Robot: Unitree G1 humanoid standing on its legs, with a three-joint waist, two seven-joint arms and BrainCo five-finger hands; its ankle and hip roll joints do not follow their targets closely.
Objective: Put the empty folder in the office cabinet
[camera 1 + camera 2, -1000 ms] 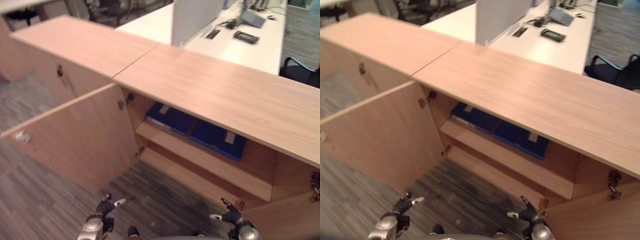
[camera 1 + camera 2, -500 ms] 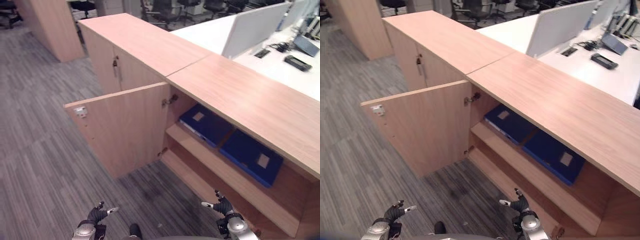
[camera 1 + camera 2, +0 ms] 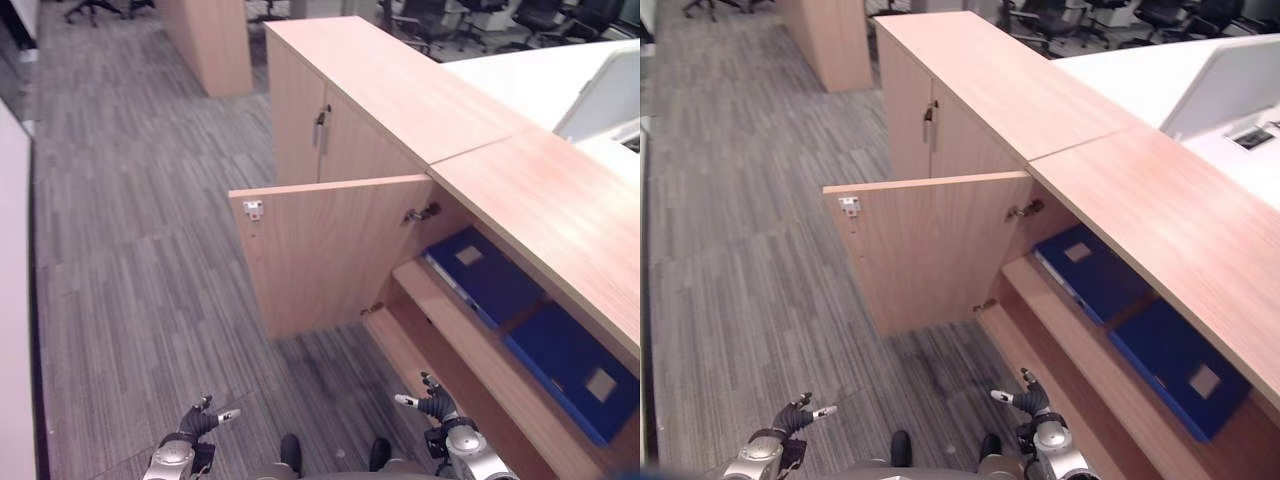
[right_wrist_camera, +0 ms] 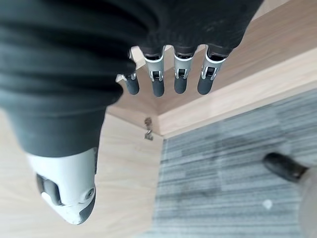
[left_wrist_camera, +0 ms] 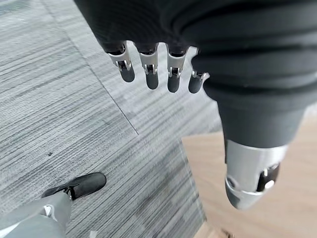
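**Both hands empty, two folders on the shelf, doors wide open**

The office cabinet stands with two doors swung out over the carpeted floor. On its upper shelf lie two blue folders, flat and side by side: the farther folder sits close to the left door's hinge side, and the nearer folder lies further right along the shelf. Both are fully under the cabinet's wooden top. Which of the two is the task's empty one cannot be told from here.

The left hand hangs low at the robot's left side, over the carpet, fingers loosely extended and holding nothing. The right hand hangs low just beside the cabinet's bottom edge, its fingers likewise relaxed and empty.

Judging by this, the folder appears already stowed, so the step in hand is probably clearing away or closing up. If the left door is to be closed, the left hand is better placed: reach the door's free edge near the white catch and push with flat fingers in a steady arc toward the frame. Keep the right hand drawn back from the opening so that it is not caught between door and shelf.
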